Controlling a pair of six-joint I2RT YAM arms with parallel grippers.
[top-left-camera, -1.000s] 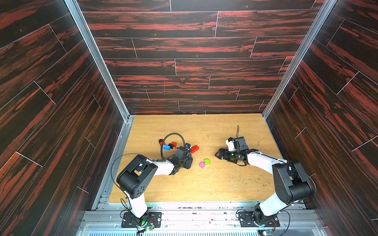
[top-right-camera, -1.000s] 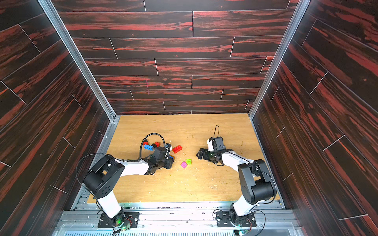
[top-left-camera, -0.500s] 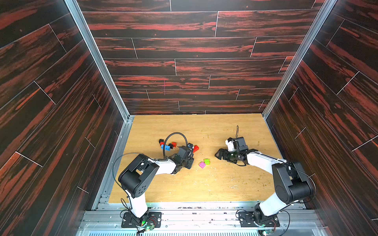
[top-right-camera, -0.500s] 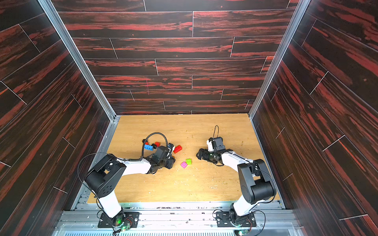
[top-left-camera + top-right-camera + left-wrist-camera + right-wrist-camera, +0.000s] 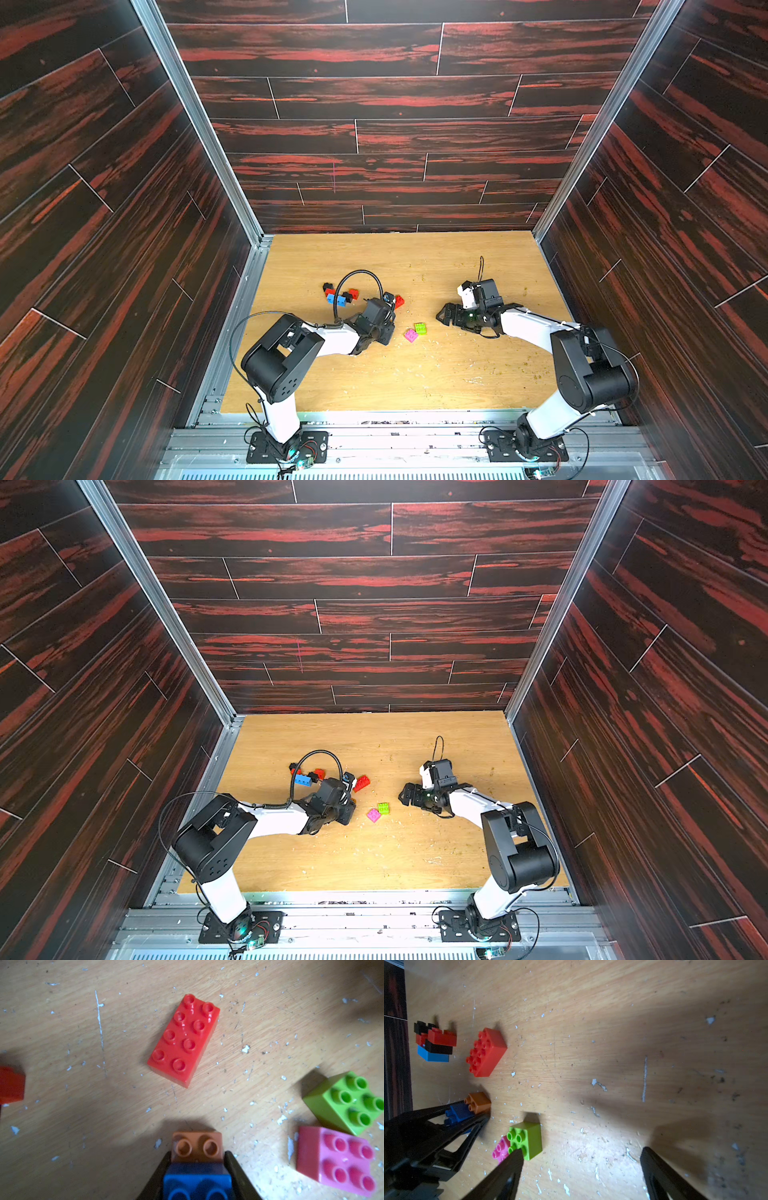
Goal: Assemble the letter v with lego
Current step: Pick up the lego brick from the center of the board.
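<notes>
lego stack (image 5: 197, 1177) between left gripper (image 5: 197, 1154) jaws

In both top views the tabletop (image 5: 415, 374) at lower centre is evenly bright, while the dark wall panels (image 5: 374, 95) show a soft sheen. The left wrist view renders the red brick (image 5: 182, 1041) sharp, its studs glinting. The blue brick (image 5: 197, 1182) nearest the lens is blurred and shadowed. In the right wrist view, glare whitens the wood beside the green brick (image 5: 527, 1138), amid broad soft shadows.

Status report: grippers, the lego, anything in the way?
Left gripper shut on orange-blue brick pair. Right gripper open, empty. Long red brick loose, unobstructed.
</notes>
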